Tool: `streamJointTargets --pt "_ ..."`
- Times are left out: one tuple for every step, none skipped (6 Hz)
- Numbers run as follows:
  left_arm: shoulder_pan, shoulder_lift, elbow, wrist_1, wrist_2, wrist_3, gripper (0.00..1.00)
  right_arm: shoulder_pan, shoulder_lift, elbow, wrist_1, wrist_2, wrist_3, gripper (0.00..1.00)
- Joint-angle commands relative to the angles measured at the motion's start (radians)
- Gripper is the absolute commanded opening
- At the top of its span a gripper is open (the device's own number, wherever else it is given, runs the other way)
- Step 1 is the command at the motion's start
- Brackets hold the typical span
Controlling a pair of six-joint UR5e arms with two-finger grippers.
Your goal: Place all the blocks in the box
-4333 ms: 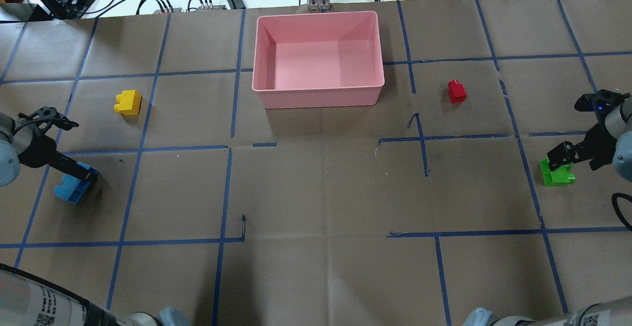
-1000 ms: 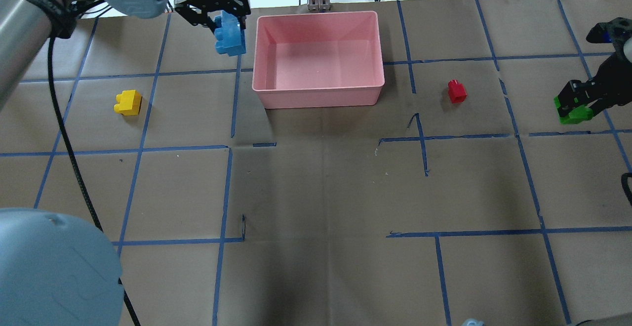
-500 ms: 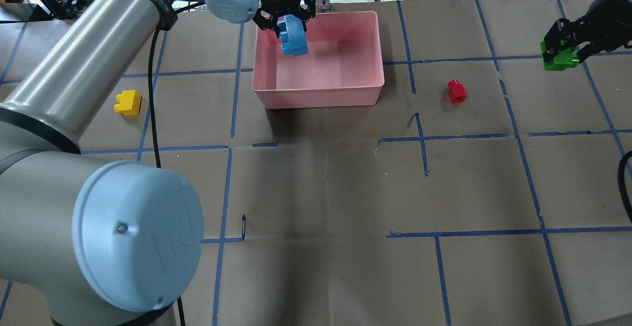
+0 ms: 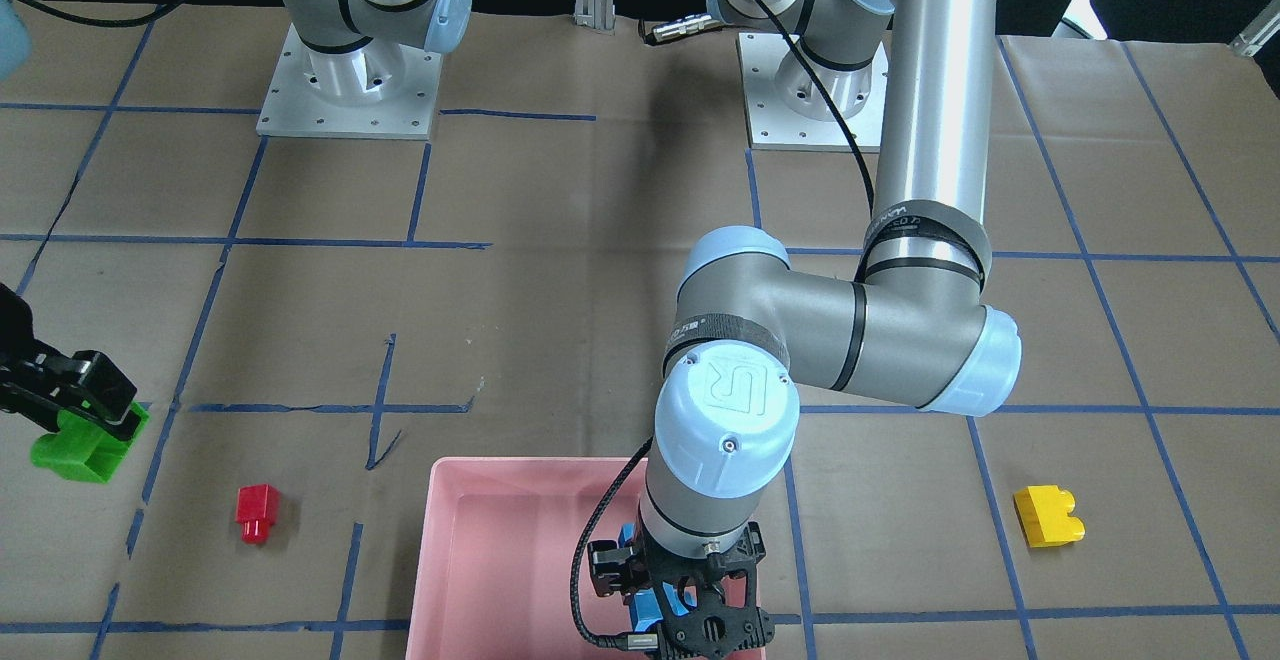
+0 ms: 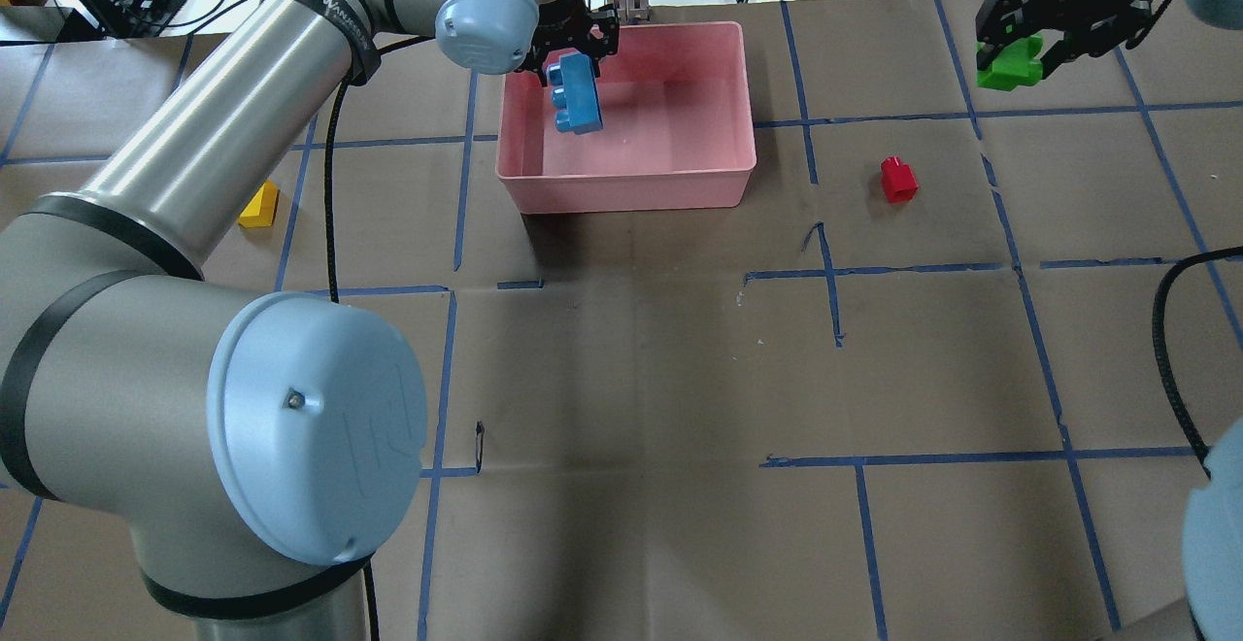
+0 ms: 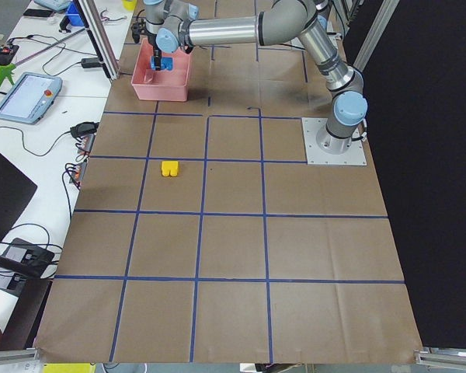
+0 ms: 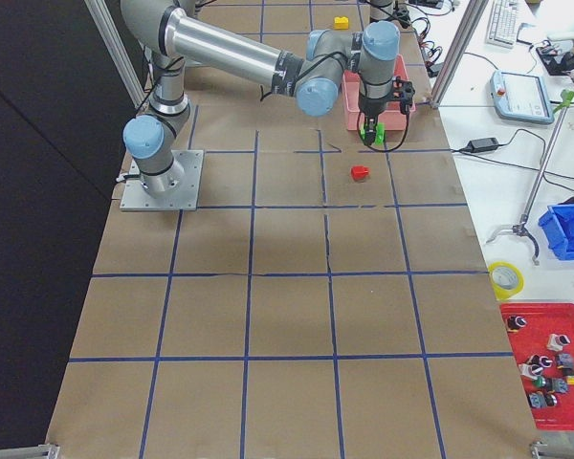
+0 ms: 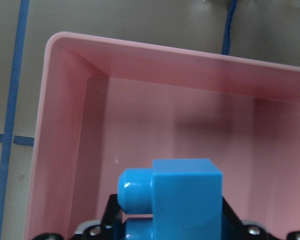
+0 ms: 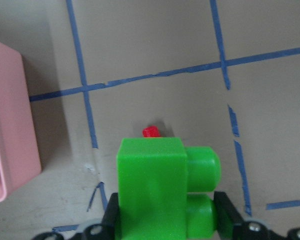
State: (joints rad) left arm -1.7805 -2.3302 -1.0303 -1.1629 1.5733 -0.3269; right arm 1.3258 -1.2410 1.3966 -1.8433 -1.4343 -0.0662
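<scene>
Overhead and front-facing cameras look steeply down on the bench (image 5: 680, 379) from opposite sides. Two end cameras view it lengthwise, from afar. Both wrist cameras sit close. All share the box (image 5: 626, 189).

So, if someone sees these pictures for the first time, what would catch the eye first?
The long left arm lies stretched across the table, and the left claw holds the blue block over the pink box. The right claw holds the green block to the box's right in the overhead view. The red block and yellow block lie on the table outside it.
</scene>
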Motion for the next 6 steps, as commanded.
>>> streamJointTargets --pt "0.004 0.044 0.012 -0.021 -0.003 0.003 0.99 0.093 0.043 -0.080 0.027 0.028 0.189 0.08" --pt "0.021 0.096 0.013 -0.103 -0.007 0.008 0.99 0.146 0.051 -0.096 0.024 0.031 0.277 0.08" --pt "0.067 0.154 0.004 -0.153 -0.031 0.044 1.00 0.203 0.072 -0.111 0.016 0.093 0.404 0.08" --pt "0.134 0.188 -0.005 -0.191 -0.065 0.133 1.00 0.254 0.107 -0.129 0.004 0.116 0.487 0.08" --pt "0.214 0.198 -0.007 -0.216 -0.065 0.214 1.00 0.315 0.151 -0.163 -0.004 0.136 0.568 0.09" --pt "0.318 0.196 -0.014 -0.245 -0.065 0.346 1.00 0.378 0.208 -0.207 -0.020 0.156 0.670 0.09"
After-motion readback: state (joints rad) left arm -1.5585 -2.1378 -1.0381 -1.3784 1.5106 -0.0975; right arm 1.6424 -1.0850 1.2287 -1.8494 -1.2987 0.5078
